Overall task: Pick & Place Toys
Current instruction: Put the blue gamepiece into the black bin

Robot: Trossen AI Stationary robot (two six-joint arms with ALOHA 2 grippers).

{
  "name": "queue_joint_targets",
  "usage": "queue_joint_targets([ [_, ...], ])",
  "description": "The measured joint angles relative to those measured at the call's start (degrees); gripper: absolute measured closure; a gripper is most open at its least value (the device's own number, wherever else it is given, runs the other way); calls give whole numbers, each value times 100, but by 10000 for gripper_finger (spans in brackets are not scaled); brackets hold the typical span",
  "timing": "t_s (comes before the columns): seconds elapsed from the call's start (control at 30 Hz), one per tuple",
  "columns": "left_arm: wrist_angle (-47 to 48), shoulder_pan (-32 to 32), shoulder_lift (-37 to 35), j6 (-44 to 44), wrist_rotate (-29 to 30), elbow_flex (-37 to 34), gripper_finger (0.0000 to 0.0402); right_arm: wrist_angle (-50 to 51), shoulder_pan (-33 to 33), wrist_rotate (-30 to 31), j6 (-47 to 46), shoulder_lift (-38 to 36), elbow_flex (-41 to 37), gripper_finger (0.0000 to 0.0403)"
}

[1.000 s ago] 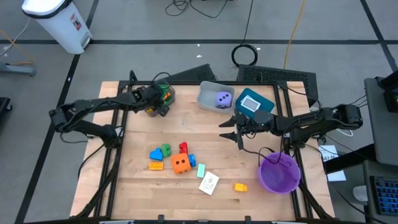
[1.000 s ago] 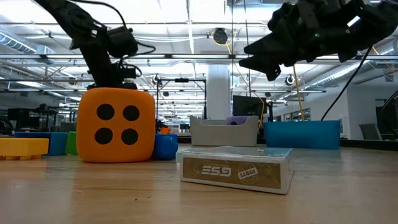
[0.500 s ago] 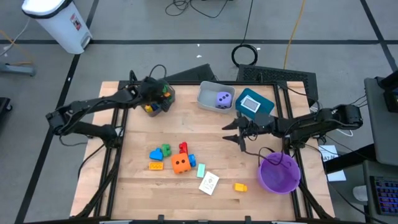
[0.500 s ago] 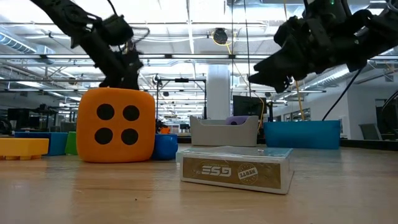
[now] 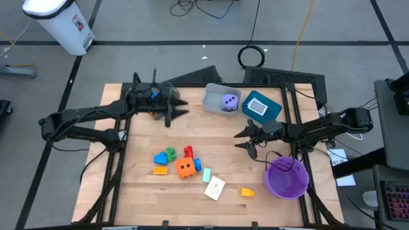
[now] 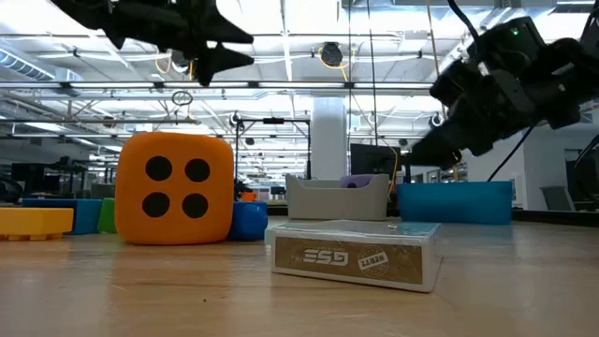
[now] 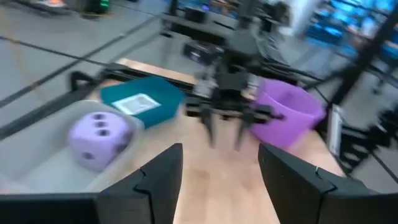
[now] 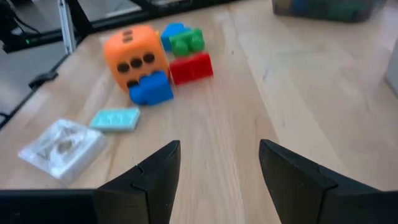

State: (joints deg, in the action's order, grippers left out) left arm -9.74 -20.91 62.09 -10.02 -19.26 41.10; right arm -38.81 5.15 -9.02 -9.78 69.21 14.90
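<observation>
The loose toys lie mid-table: an orange die [image 5: 186,168], red [image 5: 188,152], green [image 5: 170,153], blue [image 5: 196,164] and yellow [image 5: 160,170] blocks, a teal card [image 5: 206,173], a clear card pack [image 5: 215,188] and an orange block [image 5: 246,191]. A purple die [image 5: 229,101] rests in the grey bin [image 5: 212,97]. My left gripper [image 5: 178,113] hovers open beside the far-left bin [image 5: 167,94], pointing level toward the right. My right gripper [image 5: 243,142] hangs open over bare wood right of the toys; nothing is between its fingers [image 8: 149,177].
A teal bin [image 5: 271,105] holding a card stands at the far right, next to the grey bin. A purple bowl [image 5: 285,177] sits at the near right. Bare wood lies between the two grippers and along the near edge.
My left gripper has risen out of the far-left bin and tipped from pointing down to nearly level, swinging toward the table's right. My right gripper has sunk toward the table and drifted a little toward the near edge. The toys have not moved.
</observation>
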Motion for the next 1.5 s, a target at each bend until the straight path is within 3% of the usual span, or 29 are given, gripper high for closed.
queue_joint_targets([
  [0.27,-603,1004,284,266,733,0,183,-120,3,35,139,3,-549,190],
  [0.4,-647,1419,319,402,657,0,183,-1213,67,496,374,-34,-551,192],
  [0.57,-1065,2028,398,648,1138,-268,183,-2552,116,-44,-44,-106,-365,191],
  [0.73,-2233,2371,579,278,1235,-927,183,-2238,111,-774,-217,-124,209,192],
  [0.83,-2216,2555,644,152,1329,-1206,183,-1284,45,-910,-258,-123,728,194],
  [1.0,-844,2948,568,148,2346,-1244,183,134,-284,-909,-99,-113,1572,192],
  [1.13,854,3179,450,-368,2838,-938,183,8,-660,-912,360,-90,1736,189],
  [1.33,3705,3435,419,-1457,2838,-159,183,-177,-1107,-914,993,-90,1744,191],
  [1.5,4748,3727,426,-1984,2511,188,183,-117,-1281,-908,1099,-38,1744,192],
])
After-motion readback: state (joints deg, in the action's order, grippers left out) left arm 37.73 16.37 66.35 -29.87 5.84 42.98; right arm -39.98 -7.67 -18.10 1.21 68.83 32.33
